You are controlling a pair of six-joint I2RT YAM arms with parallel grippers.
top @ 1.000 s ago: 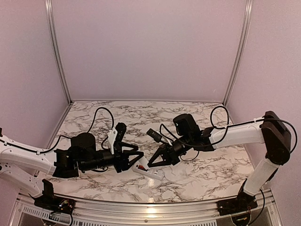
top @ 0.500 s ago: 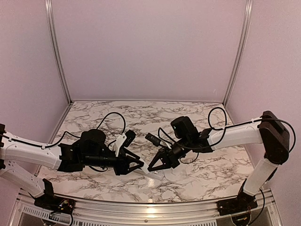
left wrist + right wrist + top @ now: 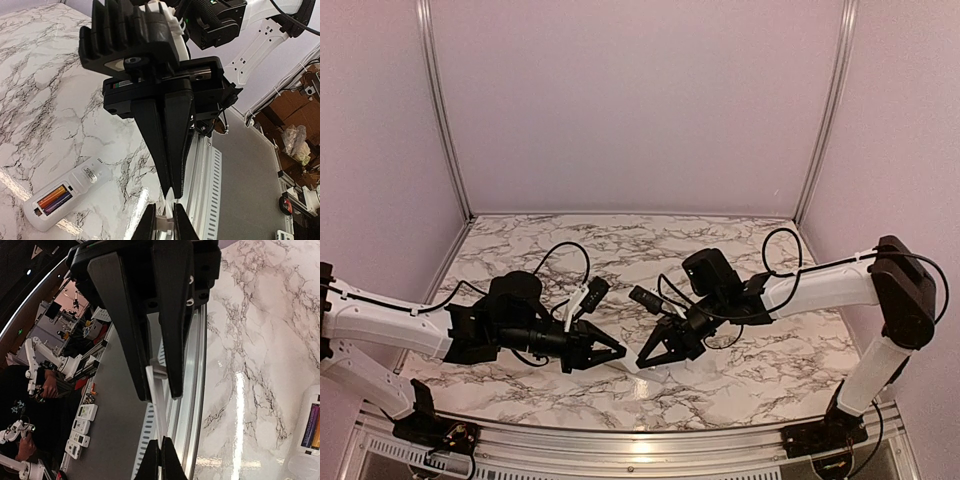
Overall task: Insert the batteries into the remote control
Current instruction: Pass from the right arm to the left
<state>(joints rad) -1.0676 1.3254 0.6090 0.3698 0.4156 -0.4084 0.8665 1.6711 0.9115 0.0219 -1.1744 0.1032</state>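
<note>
From where I stand, both arms meet low over the counter (image 3: 45, 90). The left gripper (image 3: 165, 223) has its jaws pinched together on one end of a thin white strip (image 3: 156, 400), and the right gripper (image 3: 160, 456) is closed tight on the other end, so the strip hangs between them tip to tip. The remote control (image 3: 75, 195) lies back-up on the counter, just off to the side of the left gripper's tips and below them. Its bay is open and the batteries (image 3: 55, 196) are already seated side by side, one orange, one dark. I take the strip for the bay's cover, so the job now looks like refitting it. To do that well, one gripper should let go only once the other has a sure hold, then bring the strip down flat and square to the bay and slide rather than press. The strip looks like slim, flexible plastic that could bow or spring away. The remote is smooth white plastic with rounded corners. The marbled counter is glossy, so the remote may skid when pushed.
</note>
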